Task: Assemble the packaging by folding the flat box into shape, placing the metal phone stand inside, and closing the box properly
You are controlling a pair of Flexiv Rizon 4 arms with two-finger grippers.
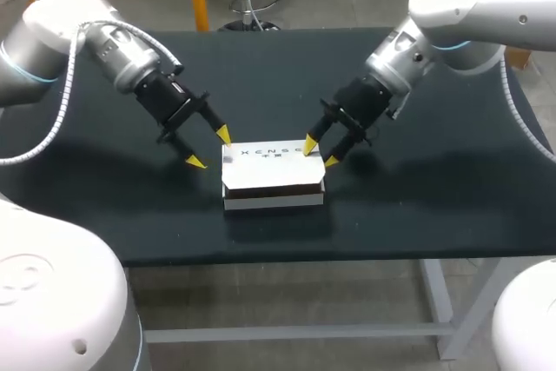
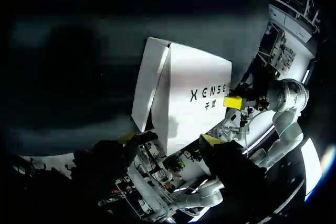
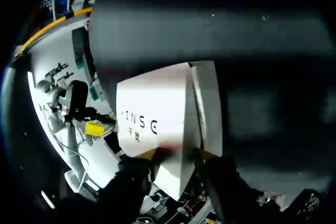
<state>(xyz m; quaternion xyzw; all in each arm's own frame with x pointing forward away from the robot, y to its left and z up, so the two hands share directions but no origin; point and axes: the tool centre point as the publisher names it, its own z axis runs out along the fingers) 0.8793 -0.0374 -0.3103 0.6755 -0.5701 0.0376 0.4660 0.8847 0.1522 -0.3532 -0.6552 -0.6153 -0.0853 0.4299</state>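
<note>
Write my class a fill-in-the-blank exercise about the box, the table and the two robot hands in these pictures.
The white cardboard box lies on a ___ table.
The left hand ends in two ___ fingertips.
Seen from the head camera, the box sits ___ the left hand and the right hand.
Missing words: black; yellow; between.

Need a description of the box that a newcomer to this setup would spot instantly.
Start at the black table; at its middle, towards the near edge, the left gripper and right gripper point inward. Between their yellow tips lies the white rectangular cardboard box, with dark lettering on its top, the only white thing on the dark tabletop.
</note>
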